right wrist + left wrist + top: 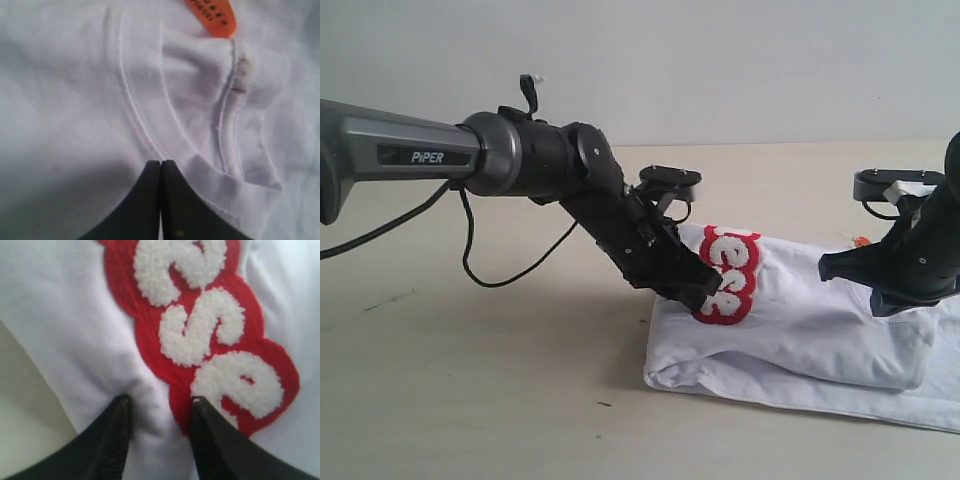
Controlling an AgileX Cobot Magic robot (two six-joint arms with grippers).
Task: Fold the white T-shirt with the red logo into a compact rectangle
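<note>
**Left claw pinches shirt by the logo; right claw closed at the collar**

The left claw [160, 400] has its two black fingers [116, 440] a little apart, with a raised ridge of white cloth pinched between them. One fingertip sits on plain white fabric; the other touches the red edge of the logo [150, 325], just beside the last fluffy white letter. In the exterior view this claw slants down onto the left end of the shirt [800, 330].

The right claw [161, 164] has its fingers pressed flat together, tips at the ribbed collar [150, 115]. Whether any cloth is caught between them I cannot tell. An orange tag [212, 15] lies beyond the collar, near a soiled seam.

The shirt lies bunched on the pale table [470, 380], on the right side of the exterior view, with a doubled edge along its near side. The logo runs across its left end. A black cable [510, 275] hangs under the left arm.
</note>
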